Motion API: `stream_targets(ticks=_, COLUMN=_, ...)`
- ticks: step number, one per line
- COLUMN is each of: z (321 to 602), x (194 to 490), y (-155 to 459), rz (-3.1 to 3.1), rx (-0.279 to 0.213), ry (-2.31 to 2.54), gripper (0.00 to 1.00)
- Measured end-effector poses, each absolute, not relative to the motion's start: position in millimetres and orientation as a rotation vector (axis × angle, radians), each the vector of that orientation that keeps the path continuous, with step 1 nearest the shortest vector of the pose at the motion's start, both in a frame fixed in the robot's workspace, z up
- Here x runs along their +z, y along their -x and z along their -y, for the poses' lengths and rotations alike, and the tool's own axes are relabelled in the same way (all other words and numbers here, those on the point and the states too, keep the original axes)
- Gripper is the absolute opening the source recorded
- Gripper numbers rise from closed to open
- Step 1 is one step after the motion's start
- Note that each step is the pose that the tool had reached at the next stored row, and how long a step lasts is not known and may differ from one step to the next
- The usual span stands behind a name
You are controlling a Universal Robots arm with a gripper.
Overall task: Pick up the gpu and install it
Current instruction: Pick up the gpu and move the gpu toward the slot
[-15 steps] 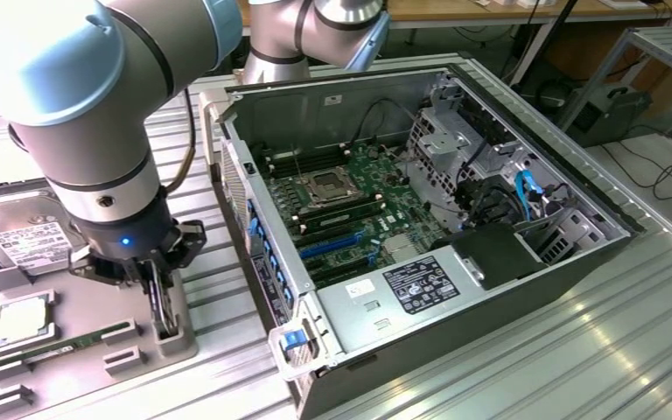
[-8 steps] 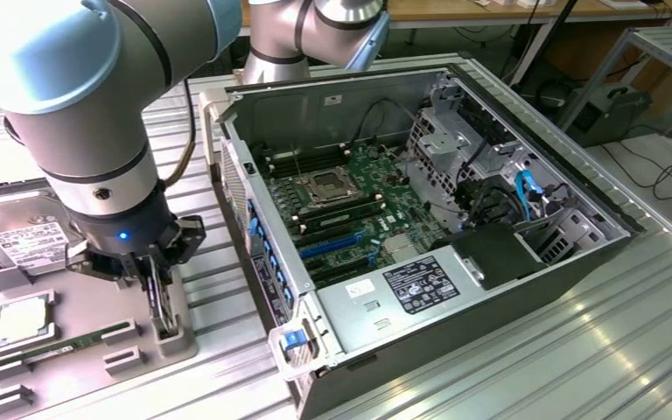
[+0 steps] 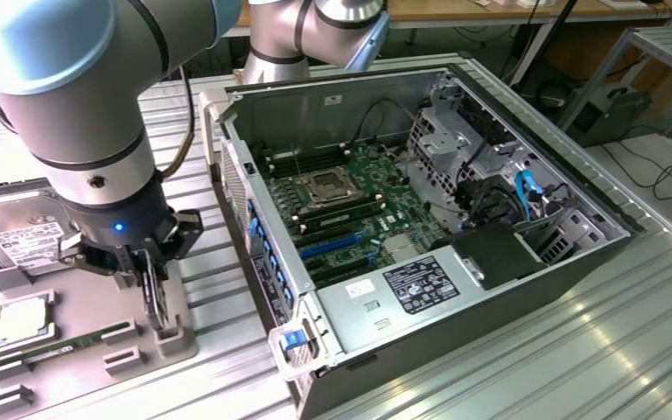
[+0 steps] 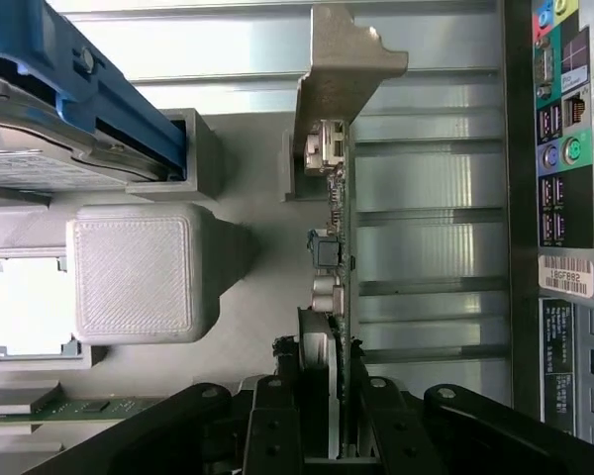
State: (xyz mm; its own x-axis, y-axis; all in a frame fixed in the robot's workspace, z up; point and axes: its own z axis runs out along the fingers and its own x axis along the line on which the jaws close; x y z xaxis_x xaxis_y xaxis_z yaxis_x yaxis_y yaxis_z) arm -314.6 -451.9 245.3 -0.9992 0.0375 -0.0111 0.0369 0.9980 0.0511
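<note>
The gpu (image 3: 157, 296) stands on edge over a slotted grey holder (image 3: 168, 337) on the grey fixture tray (image 3: 85, 293), at the exterior view's left. My gripper (image 3: 143, 262) comes down from above and is shut on the card. In the wrist view the gpu (image 4: 335, 247) appears edge-on, with its pale metal end bracket (image 4: 343, 69) at the far end. My gripper (image 4: 322, 396) has its black fingers (image 4: 275, 421) pressed on both faces of the card. Whether the card's lower edge still rests in the holder I cannot tell.
The open computer case (image 3: 570, 219) lies to the exterior view's right, with its motherboard (image 3: 366, 197) and blue expansion slots (image 3: 330, 247) exposed. The tray also carries a hard drive (image 3: 15, 232), a processor (image 3: 21, 319) and a green memory stick (image 3: 62, 347). The case's rear ports (image 4: 559, 148) are across a strip of bare table from the card.
</note>
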Motion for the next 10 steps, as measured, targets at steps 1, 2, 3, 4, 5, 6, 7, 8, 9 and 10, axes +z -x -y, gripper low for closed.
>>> stream_targets(ticks=1, z=451.9, x=246.8, y=314.6, rz=-3.128, rx=0.080, ry=-0.058, gripper=0.28)
stream_targets(ticks=2, z=451.9, x=249.0, y=314.6, rz=-3.128, rx=0.080, ry=-0.058, gripper=0.28)
stream_targets(ticks=3, z=451.9, x=250.7, y=314.6, rz=-3.128, rx=0.080, ry=-0.058, gripper=0.28)
stream_targets(ticks=4, z=451.9, x=252.3, y=314.6, rz=-3.128, rx=0.080, ry=-0.058, gripper=0.28)
stream_targets(ticks=5, z=451.9, x=253.8, y=314.7, rz=-3.128, rx=0.080, ry=-0.058, gripper=0.28)
stream_targets(ticks=6, z=451.9, x=255.2, y=314.6, rz=-3.128, rx=0.079, ry=-0.058, gripper=0.28)
stream_targets(ticks=7, z=451.9, x=257.5, y=314.6, rz=-3.128, rx=0.080, ry=-0.058, gripper=0.28)
stream_targets(ticks=8, z=451.9, x=259.0, y=314.6, rz=-3.128, rx=0.080, ry=-0.058, gripper=0.28)
stream_targets(ticks=9, z=451.9, x=261.6, y=314.6, rz=-3.128, rx=0.080, ry=-0.058, gripper=0.28)
stream_targets(ticks=10, z=451.9, x=263.3, y=314.6, rz=-3.128, rx=0.080, ry=-0.058, gripper=0.28)
